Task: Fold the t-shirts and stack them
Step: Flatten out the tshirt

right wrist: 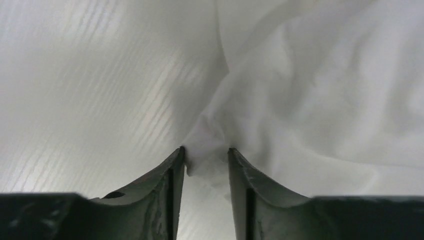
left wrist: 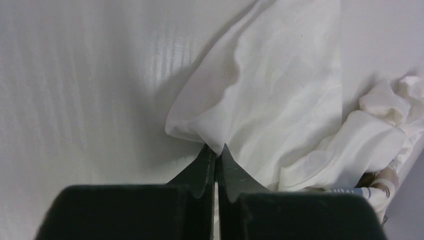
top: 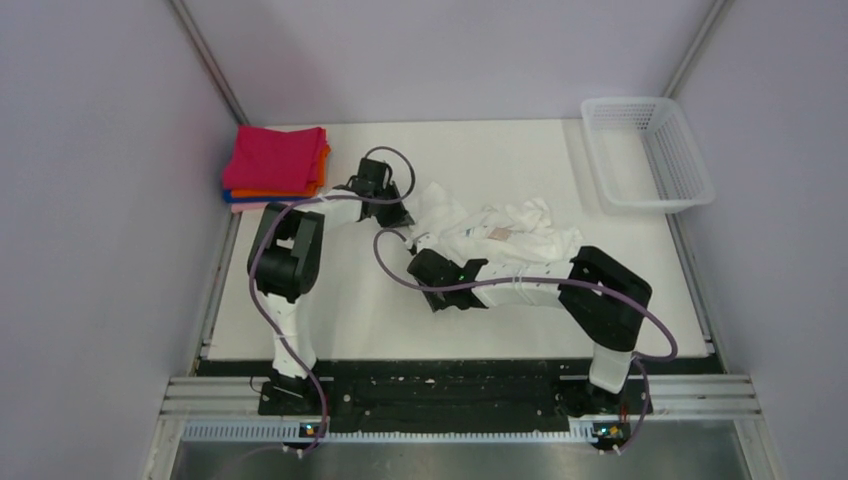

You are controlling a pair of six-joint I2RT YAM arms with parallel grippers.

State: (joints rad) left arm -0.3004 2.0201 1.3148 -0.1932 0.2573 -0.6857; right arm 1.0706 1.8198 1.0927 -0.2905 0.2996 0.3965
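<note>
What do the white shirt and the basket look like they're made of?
White shirt: thin soft cloth, likely cotton, matte. It wrinkles loosely and gathers to a fine point where the left tool pinches its edge. Basket: white plastic by the look, slightly glossy, with stiff open mesh walls and a solid rim that holds its shape.

One printed white wrinkled thin-cotton t-shirt (left wrist: 280,90), crumpled on a white table surface (left wrist: 75,100) that shows to its left, a fold of its near edge pinched between the closed black left gripper (left wrist: 216,152).
</note>
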